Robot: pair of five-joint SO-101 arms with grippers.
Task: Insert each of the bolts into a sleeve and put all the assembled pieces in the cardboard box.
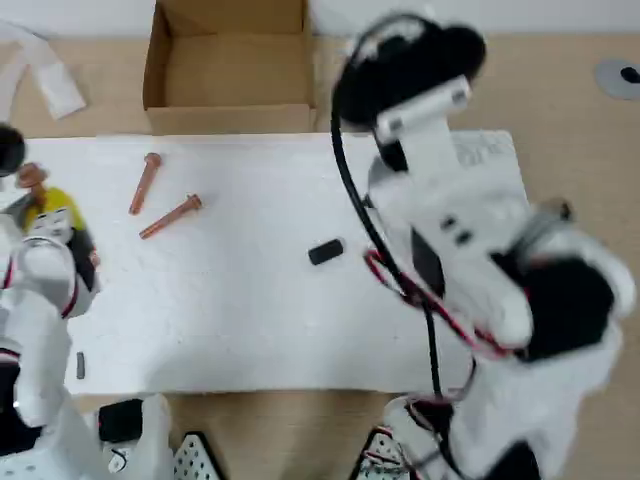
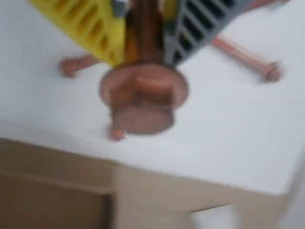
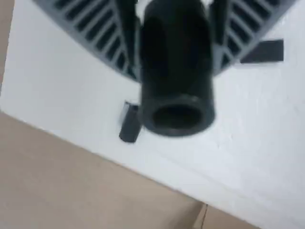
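Note:
My left gripper (image 2: pixel 145 28), with one yellow and one grey finger, is shut on a copper bolt (image 2: pixel 143 98) whose flanged head points at the camera. In the high view this gripper (image 1: pixel 45 205) is at the white mat's left edge, holding the bolt (image 1: pixel 30 176). Two more copper bolts (image 1: pixel 145 183) (image 1: pixel 170 217) lie on the mat's far left part. My right gripper (image 3: pixel 176 28) is shut on a black sleeve (image 3: pixel 176 76), open end toward the camera. Another black sleeve (image 1: pixel 325 251) lies mid-mat. The cardboard box (image 1: pixel 230 118) stands open behind the mat.
The white mat (image 1: pixel 240 320) covers a tan table. A small dark strip (image 1: pixel 80 365) lies near the mat's front left edge. The right arm (image 1: pixel 470 250) rises over the mat's right side and hides it. A round grey disc (image 1: pixel 618 77) sits at the far right.

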